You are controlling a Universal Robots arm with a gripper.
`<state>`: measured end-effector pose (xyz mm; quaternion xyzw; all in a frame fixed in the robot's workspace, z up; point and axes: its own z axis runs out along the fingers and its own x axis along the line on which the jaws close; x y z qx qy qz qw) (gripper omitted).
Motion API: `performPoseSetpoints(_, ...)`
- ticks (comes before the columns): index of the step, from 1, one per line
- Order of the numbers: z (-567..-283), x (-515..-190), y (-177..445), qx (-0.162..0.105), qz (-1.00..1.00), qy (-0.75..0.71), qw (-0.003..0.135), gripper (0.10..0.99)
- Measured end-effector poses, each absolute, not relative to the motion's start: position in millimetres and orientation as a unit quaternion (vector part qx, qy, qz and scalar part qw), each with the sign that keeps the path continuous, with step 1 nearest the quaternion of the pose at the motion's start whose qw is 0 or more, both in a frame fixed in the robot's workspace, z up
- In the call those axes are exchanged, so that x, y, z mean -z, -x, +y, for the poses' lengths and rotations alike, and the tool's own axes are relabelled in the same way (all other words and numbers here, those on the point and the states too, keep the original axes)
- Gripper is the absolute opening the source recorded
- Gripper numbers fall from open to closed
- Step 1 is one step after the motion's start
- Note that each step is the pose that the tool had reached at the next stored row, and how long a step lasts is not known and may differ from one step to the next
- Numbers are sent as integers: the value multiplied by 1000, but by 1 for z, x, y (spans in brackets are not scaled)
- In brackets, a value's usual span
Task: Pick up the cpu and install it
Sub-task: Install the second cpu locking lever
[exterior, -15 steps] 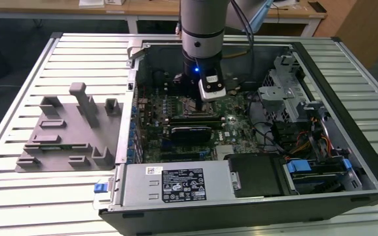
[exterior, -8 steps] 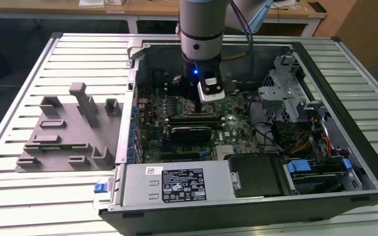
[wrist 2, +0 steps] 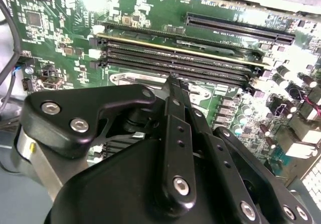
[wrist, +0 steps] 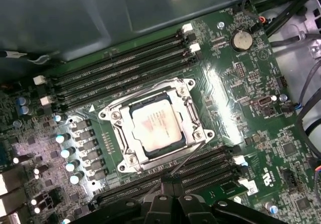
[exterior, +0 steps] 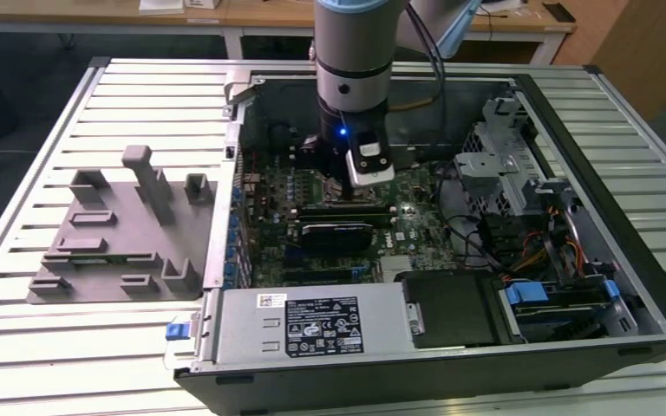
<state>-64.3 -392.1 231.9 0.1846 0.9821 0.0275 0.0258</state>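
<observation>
Already the cpu lies flat, face-up, in the socket frame; fingers closed on nothing.

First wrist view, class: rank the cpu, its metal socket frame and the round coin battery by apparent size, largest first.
1. Socket frame, surrounding the cpu.
2. Cpu, seated inside it.
3. Coin battery, clearly smallest.
</observation>
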Motion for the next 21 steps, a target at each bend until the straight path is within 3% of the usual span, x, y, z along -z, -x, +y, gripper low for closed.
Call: performPoseSetpoints(21, -398, -228, 71, -45, 982, -185, 23, 106)
